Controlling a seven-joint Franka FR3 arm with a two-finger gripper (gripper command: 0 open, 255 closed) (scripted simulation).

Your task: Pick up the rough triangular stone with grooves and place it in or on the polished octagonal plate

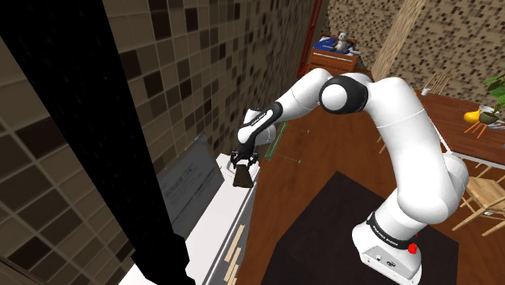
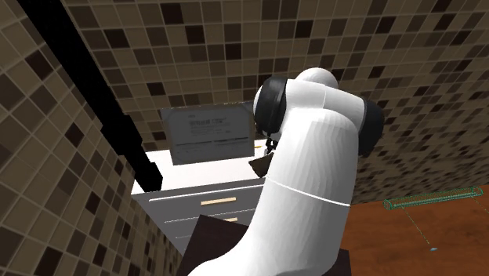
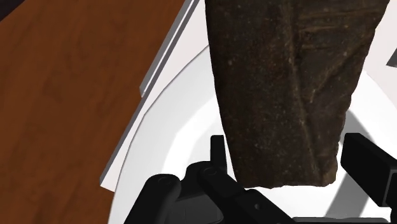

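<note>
A rough dark brown stone [image 3: 292, 83] with long grooves sits clasped between my two black fingers; my gripper [image 3: 289, 153] is shut on it. In the shoulder view the stone [image 1: 242, 176] hangs under the gripper [image 1: 242, 164], just above the white counter. In the second exterior view a corner of the stone [image 2: 261, 165] shows beside the arm. Below the stone lies a white angular plate [image 3: 168, 133] on the counter, close to the counter's edge.
The white counter [image 1: 229, 231] has drawers with wooden handles [image 2: 218, 201]. A grey flat panel [image 1: 188, 182] leans on the tiled wall behind it. A black area [image 1: 81, 121] stands at the shoulder view's left. A green wire outline [image 1: 272, 142] hovers over the wooden floor, and a dark rug [image 1: 324, 235] lies by the stand.
</note>
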